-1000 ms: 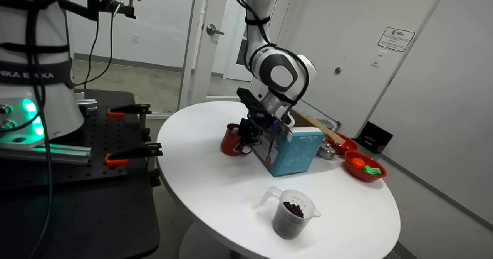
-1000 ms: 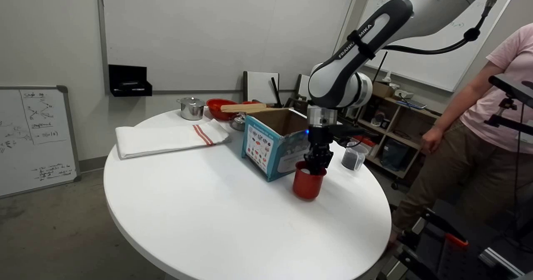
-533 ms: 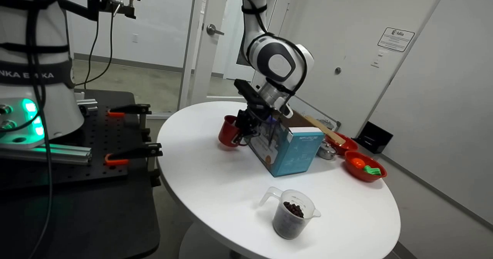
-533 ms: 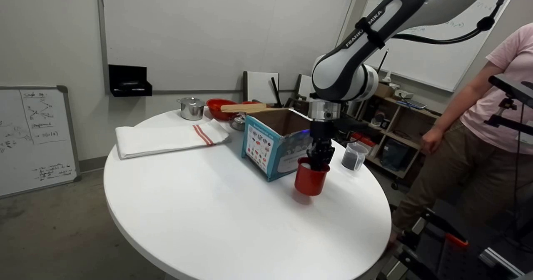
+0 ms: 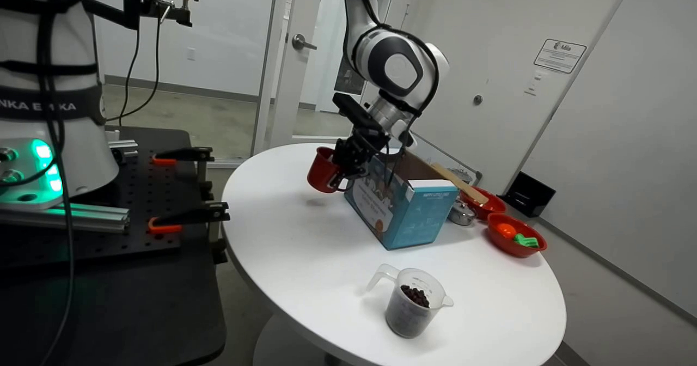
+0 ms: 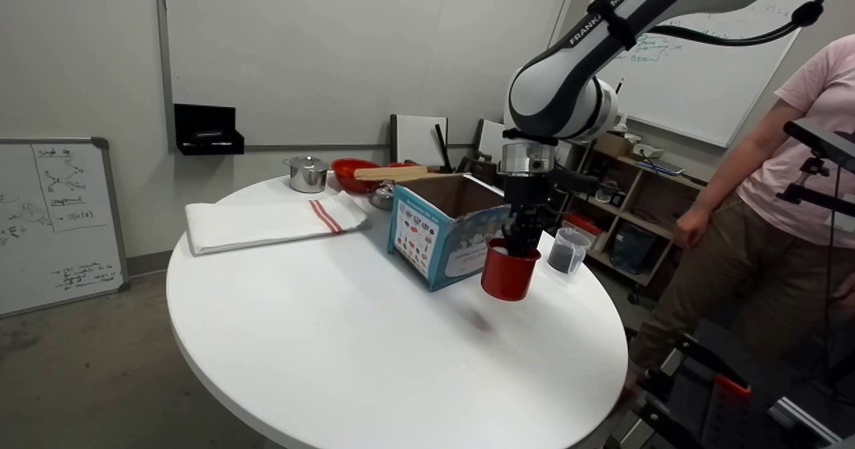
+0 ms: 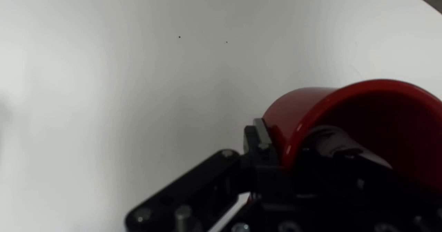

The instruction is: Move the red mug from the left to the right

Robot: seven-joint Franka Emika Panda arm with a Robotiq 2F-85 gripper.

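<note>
The red mug [image 5: 321, 171] is in the air above the white table [image 5: 277, 235], slightly tilted, with its shadow on the table below. It also shows in an exterior view [image 6: 507, 278], in front of the blue box [image 6: 417, 235] and higher than the tabletop. My gripper [image 5: 338, 171] is shut on the mug's wall, one finger outside and one inside the rim. In the wrist view the gripper [image 7: 281, 149] pinches the rim of the mug [image 7: 293, 104] at the right. Something pale shows inside the mug. The inner fingertip is mostly hidden.
The open blue box [image 5: 425, 213] stands close beside the mug. A clear measuring cup [image 5: 411, 314] with dark contents stands near the table's edge. Red bowls [image 5: 514, 246] and a steel pot [image 6: 308, 175] are farther off. A folded white towel [image 6: 260, 225] lies on the table.
The mug was on the table one second ago. It has risen with my gripper, which was at its rim throughout, and has tilted a little. The box and the cup have not moved.
</note>
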